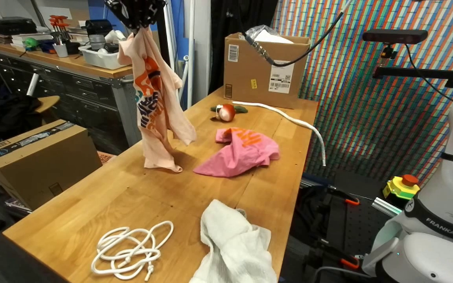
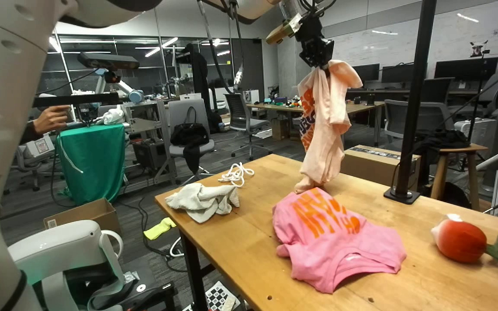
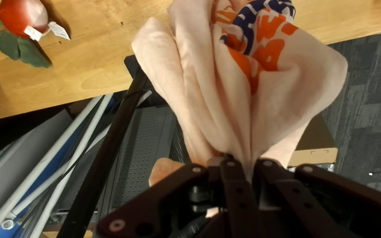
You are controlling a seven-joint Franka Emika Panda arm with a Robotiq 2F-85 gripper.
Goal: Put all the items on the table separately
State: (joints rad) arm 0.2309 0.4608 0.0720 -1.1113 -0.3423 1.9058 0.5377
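Below the jaws, table [image 1: 187, 188] and carpet [image 3: 372, 105] — the jaws pinch a peach shirt [image 2: 326, 125], hanging downward, long axis near vertical.

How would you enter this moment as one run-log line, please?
gripper: closed on peach shirt | pose: hanging, contact with table unclear | pink shirt, pale cloth: apart on table | release: not yet

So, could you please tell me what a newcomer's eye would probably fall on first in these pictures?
Probably the peach garment, hanging from the claw, its lower end at or just above the wooden table. Next might come the bright pink shirt, lying rumpled on that table in both exterior views. The red-and-white toy radish, near the cardboard box at the table's end, could draw a glance too.
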